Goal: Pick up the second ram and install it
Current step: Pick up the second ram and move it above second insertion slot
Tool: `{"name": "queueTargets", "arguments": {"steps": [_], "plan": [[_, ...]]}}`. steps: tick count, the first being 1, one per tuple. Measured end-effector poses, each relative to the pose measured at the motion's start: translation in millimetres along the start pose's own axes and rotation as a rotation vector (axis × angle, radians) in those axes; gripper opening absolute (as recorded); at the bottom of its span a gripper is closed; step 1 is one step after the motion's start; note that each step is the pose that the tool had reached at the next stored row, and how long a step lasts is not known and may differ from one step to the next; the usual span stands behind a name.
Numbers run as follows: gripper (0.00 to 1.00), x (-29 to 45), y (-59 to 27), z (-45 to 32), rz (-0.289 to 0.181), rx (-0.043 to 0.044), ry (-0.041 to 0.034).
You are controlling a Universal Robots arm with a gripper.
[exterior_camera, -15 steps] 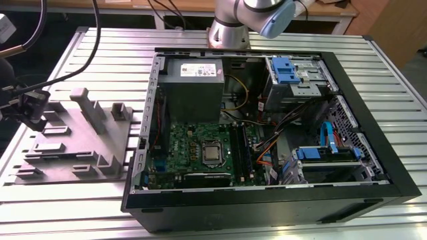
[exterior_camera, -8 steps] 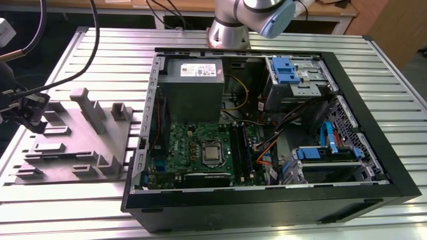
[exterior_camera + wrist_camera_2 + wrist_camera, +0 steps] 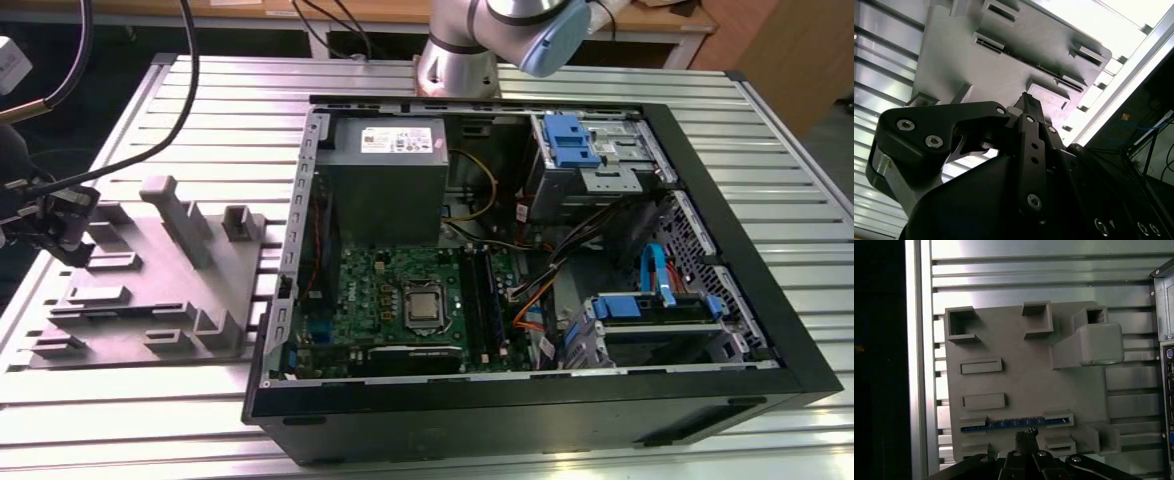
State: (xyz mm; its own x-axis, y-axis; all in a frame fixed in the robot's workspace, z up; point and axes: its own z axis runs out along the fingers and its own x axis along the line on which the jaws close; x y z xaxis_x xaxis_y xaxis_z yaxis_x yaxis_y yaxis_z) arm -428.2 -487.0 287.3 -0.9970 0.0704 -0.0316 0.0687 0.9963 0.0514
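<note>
Where the slatted metal table [image 3: 200, 80] spanned the exterior view, an open black computer case [image 3: 534, 425] lay on it, taking the centre and the exterior view's right. The arm [image 3: 534, 30] showed at upper centre of that frame, behind the case. Inside the case sat a grey power-supply box [image 3: 387, 170] in the upper part, with a green motherboard [image 3: 400, 290] below it.

A grey fixture plate [image 3: 147, 290] sat on the table just beside the case, at the exterior view's left, with 1 tall post [image 3: 180, 215] upright on it. The gripper [image 3: 60, 225] hung at the far edge of the exterior view's left, mid-height, over the plate's outer side.

In the first wrist view its fingers [image 3: 1023, 438] were together with nothing between them. The tips were well above the second ram [image 3: 1014, 423], not touching it. The second ram sat in 1 long slot of the plate, blue edge showing, not yet lifted. In the second wrist view the gripper [image 3: 1027, 98] pointed at the plate [image 3: 1019, 50], tips still well above it.
</note>
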Motion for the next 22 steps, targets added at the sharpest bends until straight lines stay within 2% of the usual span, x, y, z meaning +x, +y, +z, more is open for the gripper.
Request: {"name": "queueTargets", "arguments": {"steps": [4, 7, 22], "plan": [[0.1, 0.0, 0.0, 0.0, -0.006, -0.0002, 0.0003], [0.1, 0.0, 0.0, 0.2, -0.034, -0.0011, 0.0017], [0.1, 0.2, -0.2, 4.3, -0.303, -0.0087, 0.0156]]}}
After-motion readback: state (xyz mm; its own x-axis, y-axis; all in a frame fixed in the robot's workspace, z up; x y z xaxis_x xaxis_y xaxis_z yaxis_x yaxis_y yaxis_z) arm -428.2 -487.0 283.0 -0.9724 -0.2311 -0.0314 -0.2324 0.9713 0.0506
